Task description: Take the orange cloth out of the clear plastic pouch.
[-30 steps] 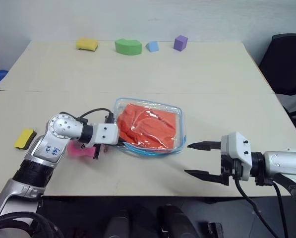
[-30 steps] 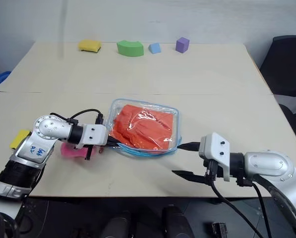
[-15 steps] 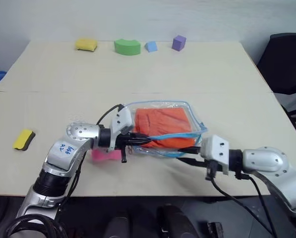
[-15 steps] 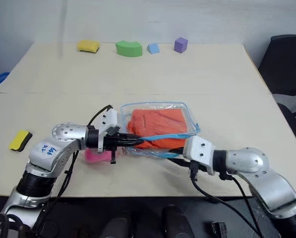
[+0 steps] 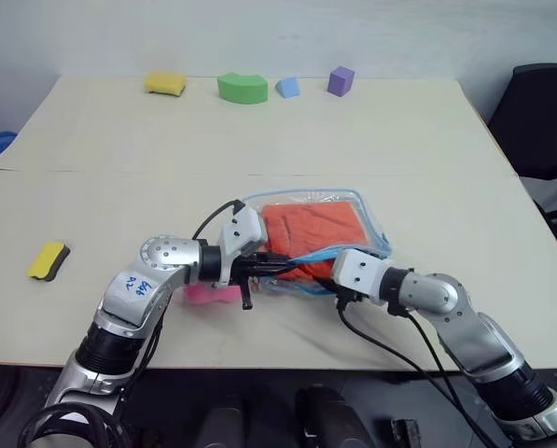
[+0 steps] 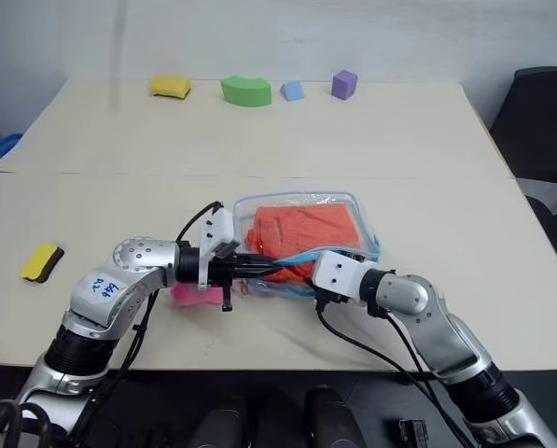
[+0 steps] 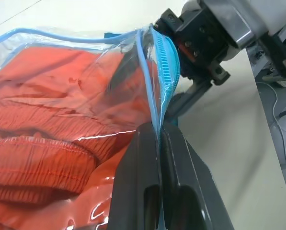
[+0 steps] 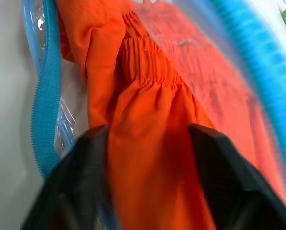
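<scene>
The clear plastic pouch (image 5: 368,217) with light blue trim lies mid-table, its near edge raised. The orange cloth (image 5: 312,228) sits wrinkled inside it. My left gripper (image 5: 276,268) is shut on the pouch's blue zipper edge (image 7: 147,62) and holds the mouth up. From the right, my right gripper (image 5: 317,276) reaches into that mouth. In the right wrist view its fingers (image 8: 87,160) stand apart, open, with a fold of the orange cloth (image 8: 152,110) between them. The left wrist view shows one right finger behind the clear plastic.
A pink plush toy (image 5: 203,293) lies under my left forearm. A yellow sponge (image 5: 47,260) rests near the table's left edge. Yellow (image 5: 164,83), green (image 5: 241,87), blue (image 5: 286,87) and purple (image 5: 341,80) blocks line the far edge. A black chair (image 5: 539,112) stands at the right.
My left gripper pulled the pouch's edge rightward and lifted it. My right gripper came in from the right and pushed its fingers into the pouch mouth, over the cloth.
</scene>
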